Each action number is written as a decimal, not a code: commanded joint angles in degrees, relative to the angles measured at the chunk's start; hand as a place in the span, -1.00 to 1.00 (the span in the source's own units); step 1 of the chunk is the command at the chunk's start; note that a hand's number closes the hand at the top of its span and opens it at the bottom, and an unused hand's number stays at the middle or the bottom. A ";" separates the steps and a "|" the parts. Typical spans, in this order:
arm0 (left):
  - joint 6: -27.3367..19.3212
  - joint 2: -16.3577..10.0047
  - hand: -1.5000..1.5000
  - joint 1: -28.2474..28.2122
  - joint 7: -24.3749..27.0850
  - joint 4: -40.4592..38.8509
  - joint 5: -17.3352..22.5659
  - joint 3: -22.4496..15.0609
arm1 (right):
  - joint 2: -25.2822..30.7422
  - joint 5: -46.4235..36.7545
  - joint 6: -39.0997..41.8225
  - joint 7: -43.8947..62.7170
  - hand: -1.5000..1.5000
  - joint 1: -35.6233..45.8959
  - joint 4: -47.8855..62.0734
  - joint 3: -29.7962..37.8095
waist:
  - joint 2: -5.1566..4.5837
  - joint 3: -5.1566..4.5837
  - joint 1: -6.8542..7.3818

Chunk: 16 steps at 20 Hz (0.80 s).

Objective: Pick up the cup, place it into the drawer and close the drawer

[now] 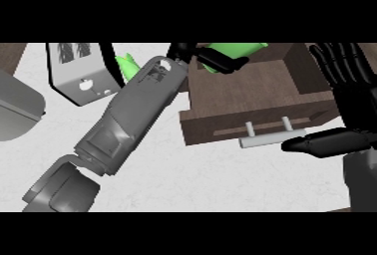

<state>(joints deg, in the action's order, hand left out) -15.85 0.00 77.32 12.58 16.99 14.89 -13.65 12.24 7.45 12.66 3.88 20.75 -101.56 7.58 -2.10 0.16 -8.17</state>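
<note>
Cup (237, 48) in left hand (218, 61) over drawer (250, 97)

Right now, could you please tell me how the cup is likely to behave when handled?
The cup looks rigid: no dent where the left hand curls round it. Its rounded side suggests it may roll if laid down. Small beside the drawer, it is probably light.

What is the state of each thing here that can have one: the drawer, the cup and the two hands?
Drawer: open, pulled out toward the robot.
Green cup: held in the air at the drawer's far edge, not yet set inside.
Left hand: fingers curled round the cup.
Right hand: open, fingers straight, beside the drawer's right side.
</note>
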 commanded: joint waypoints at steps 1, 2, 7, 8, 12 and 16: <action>1.81 0.00 1.00 -1.61 -0.12 -1.69 1.33 -3.79 | -0.82 0.14 0.34 -0.21 -1.00 1.29 -0.64 -1.47 | -0.32 -0.02 -2.02; 0.81 0.00 1.00 -2.17 -0.43 -1.56 1.59 -4.73 | -0.80 0.28 0.52 0.15 -1.00 2.96 -0.12 -1.88 | -0.66 -0.01 -3.20; 1.34 0.00 -1.00 -4.56 3.61 0.81 6.32 -3.76 | -1.83 2.58 3.31 0.21 -1.00 1.95 -1.08 -4.23 | -0.94 -0.11 -4.45; 0.46 0.00 -1.00 -5.15 4.84 1.63 7.04 -4.16 | -1.82 3.96 4.47 0.15 -1.00 2.59 0.74 -4.17 | -0.97 -0.08 -3.92; 2.64 0.00 -1.00 -5.53 8.00 4.53 12.22 -2.43 | -1.96 8.21 11.26 0.26 1.00 3.41 1.52 -8.37 | -1.10 -0.12 -4.13; 3.13 0.00 -1.00 -5.31 12.76 5.99 16.14 -0.45 | -0.04 12.83 18.40 3.94 1.00 1.57 -0.56 -12.75 | -0.36 -0.21 -3.52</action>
<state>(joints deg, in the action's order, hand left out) -12.98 0.00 72.05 21.68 21.44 27.51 -15.47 10.97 16.72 25.39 5.41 23.17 -101.32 -1.63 -2.81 0.01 -11.89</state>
